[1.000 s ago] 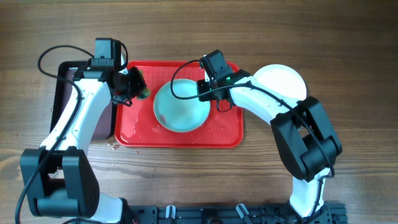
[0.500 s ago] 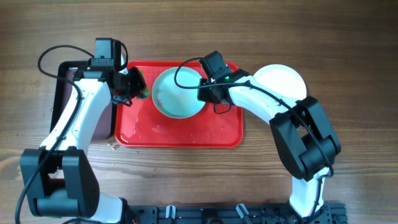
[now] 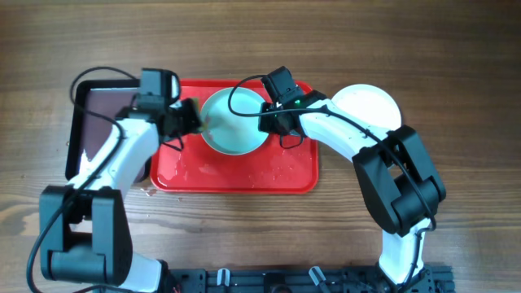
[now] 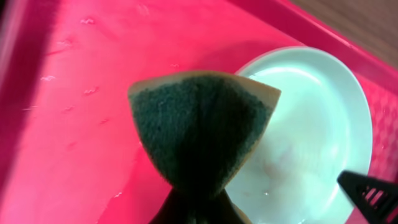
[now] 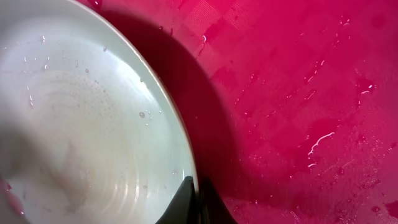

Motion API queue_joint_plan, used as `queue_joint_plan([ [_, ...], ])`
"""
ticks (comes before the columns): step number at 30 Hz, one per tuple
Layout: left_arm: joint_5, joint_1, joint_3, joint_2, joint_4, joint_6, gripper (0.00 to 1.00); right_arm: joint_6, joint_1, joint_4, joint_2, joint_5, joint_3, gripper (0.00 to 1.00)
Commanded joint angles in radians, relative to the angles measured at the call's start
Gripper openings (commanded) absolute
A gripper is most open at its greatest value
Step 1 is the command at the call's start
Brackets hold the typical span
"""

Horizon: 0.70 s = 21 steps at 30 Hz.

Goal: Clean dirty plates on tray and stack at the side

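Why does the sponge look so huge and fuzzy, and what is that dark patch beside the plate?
Left wrist view: the sponge is very near the camera, so it fills the middle and looks soft. Right wrist view: the dark patch is the shadow of the plate on the wet red tray, where drops shine white. Overhead view: even light, all sharp but the moving left gripper and its sponge.

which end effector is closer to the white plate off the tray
Right. The right end effector grips the turquoise plate's rim on the white plate's side; the left end effector with its sponge is across the turquoise plate.
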Motion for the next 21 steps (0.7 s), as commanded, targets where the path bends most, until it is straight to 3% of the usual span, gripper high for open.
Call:
queue_joint_plan([
  [1, -0.07, -0.08, -0.016, 0.005, 0.062, 0.066, 0.04, -0.027, 0.0, -0.001, 0.035, -0.008, -0.011, 0.04],
  [9, -0.323, -0.211, -0.016, 0.045, 0.064, 0.09, 0.04, -0.042, -0.001, 0.002, 0.035, -0.008, -0.011, 0.04],
  [21, -0.327, -0.216, -0.016, 0.181, 0.105, 0.091, 0.04, -0.044, 0.0, 0.007, 0.035, -0.008, -0.011, 0.04],
])
